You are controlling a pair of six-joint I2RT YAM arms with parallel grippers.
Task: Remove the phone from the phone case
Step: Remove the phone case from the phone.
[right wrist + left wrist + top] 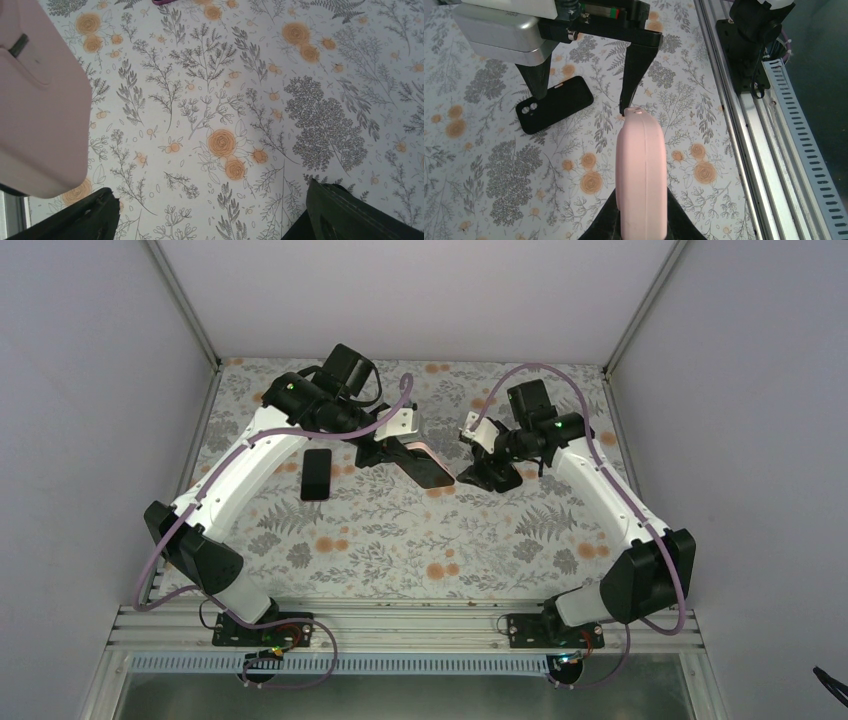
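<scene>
Pink phone case (642, 170) fills the near part of the left wrist view, standing edge-on above the floral surface (489, 165) with the left claw (642, 212) clamped on its lower end, one finger on each broad face. From above, a dark face shows inside the pink rim, which I take to be the phone (428, 468) seated in the case, though that view is too small to be sure. The right claw (210, 187) has its jaws wide apart and holds nothing. One of its fingers stands just beside the case's free end; whether it touches I cannot tell. A black phone-shaped slab (555, 104) with two round lens openings lies flat on the surface beyond, well apart from the held case. The case looks matte and rubbery, so it should be soft and grippy and give under pressure. The phone inside would be a stiff, fairly light slab with a smooth glass face, slippery once bare and liable to crack if dropped from this height. The best place to take hold is probably the lip at a free corner, peeling it back off the phone's edge, or pressing through the camera cutout from behind. Squeezing the broad faces would only pinch the phone tighter.
</scene>
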